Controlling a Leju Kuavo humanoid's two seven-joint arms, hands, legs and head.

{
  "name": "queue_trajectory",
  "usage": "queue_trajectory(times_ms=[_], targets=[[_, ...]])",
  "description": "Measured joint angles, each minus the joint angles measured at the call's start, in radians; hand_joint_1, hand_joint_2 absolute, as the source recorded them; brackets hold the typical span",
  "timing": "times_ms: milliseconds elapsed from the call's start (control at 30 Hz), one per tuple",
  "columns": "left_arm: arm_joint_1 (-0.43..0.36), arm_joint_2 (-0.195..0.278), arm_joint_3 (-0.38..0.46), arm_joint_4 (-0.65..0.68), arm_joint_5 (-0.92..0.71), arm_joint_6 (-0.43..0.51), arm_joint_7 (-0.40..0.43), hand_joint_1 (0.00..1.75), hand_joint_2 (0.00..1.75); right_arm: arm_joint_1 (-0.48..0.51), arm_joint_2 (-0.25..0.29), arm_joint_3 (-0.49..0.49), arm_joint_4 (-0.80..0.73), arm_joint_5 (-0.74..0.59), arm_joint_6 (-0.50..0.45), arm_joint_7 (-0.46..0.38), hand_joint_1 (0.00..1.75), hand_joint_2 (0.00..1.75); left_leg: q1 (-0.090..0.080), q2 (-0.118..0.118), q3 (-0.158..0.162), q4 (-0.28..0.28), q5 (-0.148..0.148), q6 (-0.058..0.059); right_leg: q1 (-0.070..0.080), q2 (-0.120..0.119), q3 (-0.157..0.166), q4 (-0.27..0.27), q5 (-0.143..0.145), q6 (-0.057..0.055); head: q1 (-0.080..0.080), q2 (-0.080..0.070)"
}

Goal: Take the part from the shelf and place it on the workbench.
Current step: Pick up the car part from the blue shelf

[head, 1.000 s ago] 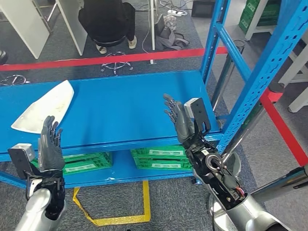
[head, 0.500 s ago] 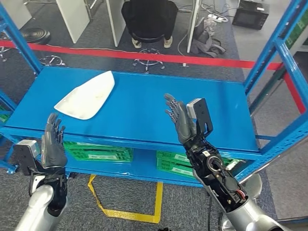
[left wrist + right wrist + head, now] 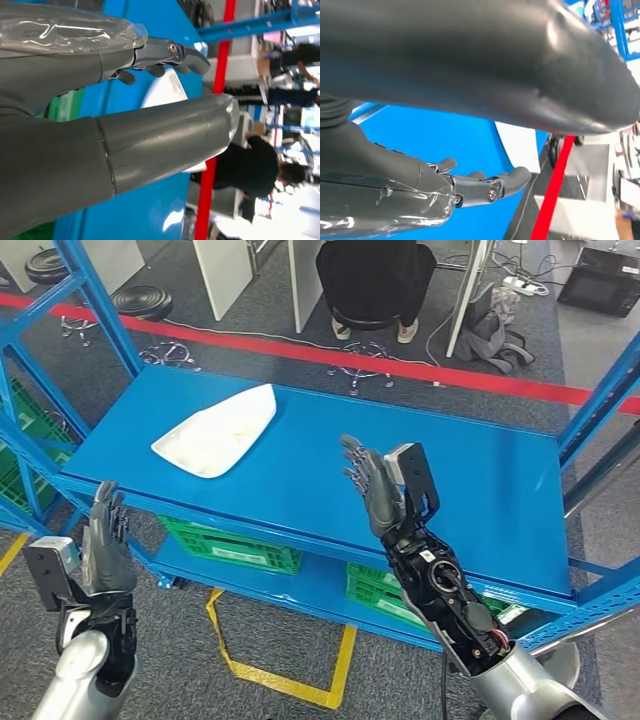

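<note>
Shelf (image 3: 468, 480), blue and steel-framed, spans the middle of the head view, and the white part (image 3: 216, 430) lies flat on its top deck in the upper left of the frame, well apart from both arms. The left robot hand (image 3: 106, 545) is raised at the lower left, in front of the shelf's near edge, fingers spread and upright, holding nothing. The right robot hand (image 3: 370, 485) is raised near the centre, above the deck, fingers likewise apart and empty. Both palms appear turned inward toward each other, which I judge to be a ready pose for taking the wide, shallow part from two sides. Green crates (image 3: 230, 545) sit on the lower deck, and a seated person (image 3: 370, 280) is at the top of the frame beyond a red barrier belt (image 3: 453, 370). In the left wrist view, the thick grey thumb (image 3: 166, 135) and darker fingers (image 3: 177, 52) stand well apart with only air between them; the part's white surface (image 3: 166, 90) shows in the gap, beyond them on the blue deck. In the right wrist view, the thumb (image 3: 508, 65) crosses the upper frame and the fingers (image 3: 486, 187) lie at the lower middle, spread and empty, with a white patch (image 3: 518, 145), probably the part, at the centre right.
</note>
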Motion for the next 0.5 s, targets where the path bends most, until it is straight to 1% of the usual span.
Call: queue_trajectory(times_ms=[33,67,100,133,167,200,233,333,400,500], targets=[[0.002,0.000,0.000,0.000,0.000,0.002,0.002,0.00,0.00,0.001,0.000,0.000,0.000,0.000,-0.001,0.001,0.00,0.00,0.001,0.002,-0.001,-0.002,0.011,0.000,0.000,-0.008,0.000,0.000,-0.001,0.000,-0.002,0.000],[0.004,0.000,0.000,0.000,0.000,0.004,0.005,0.00,0.00,0.002,0.000,0.001,0.000,-0.001,-0.002,0.003,0.00,0.00,0.001,0.004,0.022,-0.047,0.039,0.001,0.000,-0.014,0.002,0.000,-0.002,0.002,-0.003,0.000],[0.004,0.001,0.000,-0.001,-0.001,0.006,0.006,0.00,0.00,0.002,0.000,0.001,0.000,-0.004,-0.004,0.006,0.00,0.00,0.001,0.007,0.063,-0.123,0.075,0.003,0.000,-0.019,0.003,0.000,-0.004,0.004,-0.005,0.000],[0.004,0.002,0.000,-0.003,-0.002,0.008,0.008,0.00,0.00,0.002,0.000,0.001,0.000,-0.008,-0.005,0.008,0.00,0.00,0.000,0.013,0.105,-0.201,0.102,0.006,0.002,-0.022,0.004,0.001,-0.006,0.008,-0.007,0.000],[0.004,0.002,0.000,-0.005,-0.003,0.009,0.009,0.00,0.00,0.002,0.000,0.001,0.000,-0.012,-0.008,0.011,0.00,0.00,-0.002,0.016,0.138,-0.261,0.121,0.011,0.004,-0.024,0.005,0.001,-0.008,0.012,-0.007,0.000],[0.004,0.002,0.000,-0.006,-0.004,0.009,0.010,0.00,0.00,0.002,0.000,0.001,0.000,-0.016,-0.009,0.013,0.00,0.00,-0.003,0.019,0.156,-0.295,0.128,0.014,0.008,-0.025,0.005,0.003,-0.012,0.014,-0.006,0.000],[0.005,0.002,0.000,-0.007,-0.004,0.009,0.011,0.00,0.00,0.003,0.000,0.001,0.000,-0.017,-0.011,0.015,0.00,0.00,-0.004,0.019,0.161,-0.304,0.127,0.016,0.010,-0.025,0.004,0.004,-0.015,0.010,-0.004,0.000],[0.007,0.002,0.000,-0.008,-0.005,0.009,0.011,0.00,0.00,0.007,0.000,0.001,0.000,-0.018,-0.012,0.016,0.00,0.00,-0.007,0.017,0.162,-0.304,0.127,0.017,0.008,-0.024,0.006,0.003,-0.016,-0.002,0.005,0.000],[0.008,0.002,0.000,-0.009,-0.006,0.009,0.012,0.00,0.00,0.007,0.000,0.001,0.000,-0.018,-0.013,0.017,0.00,0.00,-0.009,0.017,0.162,-0.303,0.125,0.023,0.008,-0.024,0.010,-0.003,-0.014,0.004,0.008,0.000],[0.008,0.002,0.000,-0.010,-0.006,0.008,0.016,0.00,0.00,0.008,0.000,0.002,0.000,-0.022,-0.021,0.024,0.00,0.00,-0.009,0.017,0.162,-0.303,0.123,0.028,0.008,-0.024,0.013,-0.009,-0.012,0.012,0.013,0.000]])
